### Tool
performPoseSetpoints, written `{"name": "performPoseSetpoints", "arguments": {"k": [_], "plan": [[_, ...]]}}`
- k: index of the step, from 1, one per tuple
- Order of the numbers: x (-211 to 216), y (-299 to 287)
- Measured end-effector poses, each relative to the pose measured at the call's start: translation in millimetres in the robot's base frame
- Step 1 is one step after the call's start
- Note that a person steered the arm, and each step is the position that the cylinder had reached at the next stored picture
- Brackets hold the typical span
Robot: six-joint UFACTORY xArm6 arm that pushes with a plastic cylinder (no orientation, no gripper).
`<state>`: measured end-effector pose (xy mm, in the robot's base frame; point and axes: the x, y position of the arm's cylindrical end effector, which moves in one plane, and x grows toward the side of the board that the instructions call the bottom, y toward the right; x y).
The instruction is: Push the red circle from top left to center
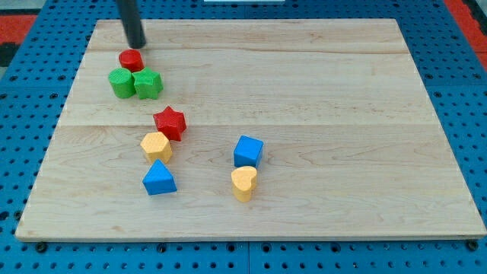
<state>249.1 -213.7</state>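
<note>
Tip (138,46) at 12 o'clock of red circle (131,60), apparently just clear; no pincer, holds nothing. Circle likely light, rigid, slides; push its 11 o'clock edge.

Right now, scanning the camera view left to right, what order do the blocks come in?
Green round block → red circle → green star block → yellow hexagon, blue triangle → red star → yellow heart, blue cube.

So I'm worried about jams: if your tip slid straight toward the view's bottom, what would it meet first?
Most likely the red circle, just below my tip; the two green blocks crowd right behind it.
</note>
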Motion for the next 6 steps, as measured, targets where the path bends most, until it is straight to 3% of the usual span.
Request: {"name": "performPoseSetpoints", "arguments": {"k": [1, 2, 4, 6], "plan": [[33.3, -17.8], [64.8, 6.7], [68.9, 144.8], [111.7, 212.0]]}}
